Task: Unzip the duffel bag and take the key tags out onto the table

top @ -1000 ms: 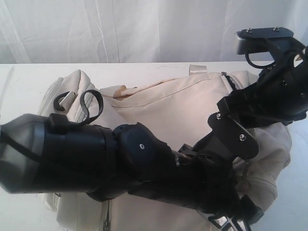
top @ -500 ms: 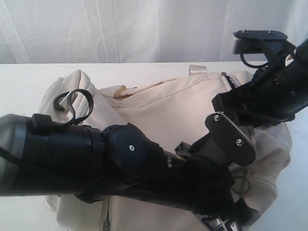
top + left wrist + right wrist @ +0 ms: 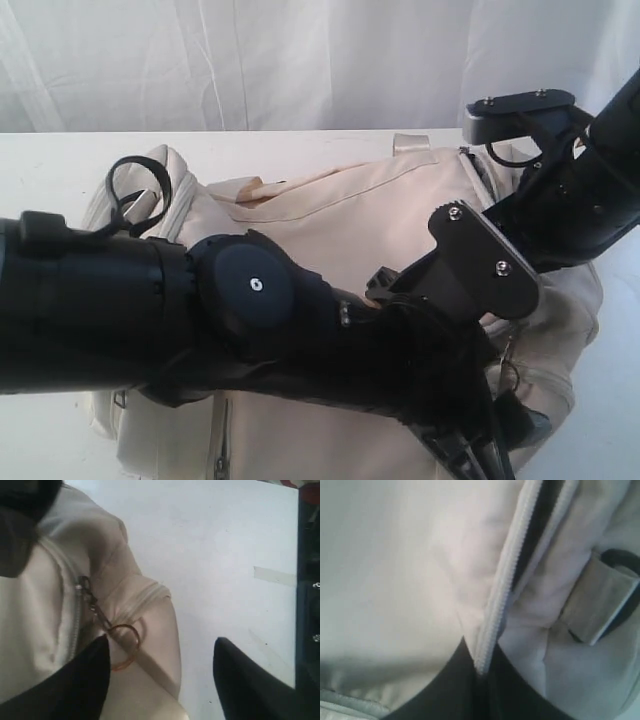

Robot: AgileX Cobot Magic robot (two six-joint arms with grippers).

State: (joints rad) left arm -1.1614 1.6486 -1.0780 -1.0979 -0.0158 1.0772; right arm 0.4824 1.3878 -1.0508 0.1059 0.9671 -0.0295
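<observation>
Right wrist view: the bag, soft and slack on the table, has its zip pinched in the closed right gripper. Cloth will likely bunch; the ring pull looks the firmer hold, and the left gripper gapes wide beside it. No tags show.

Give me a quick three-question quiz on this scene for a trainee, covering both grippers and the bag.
1. True or false: the left gripper is open, next to the ring pull on the duffel bag.
2. The right gripper is shut on: A nothing, B the zipper, C the key tags.
3. Are the key tags visible in any view?
Key: 1 true; 2 B; 3 no.
</observation>
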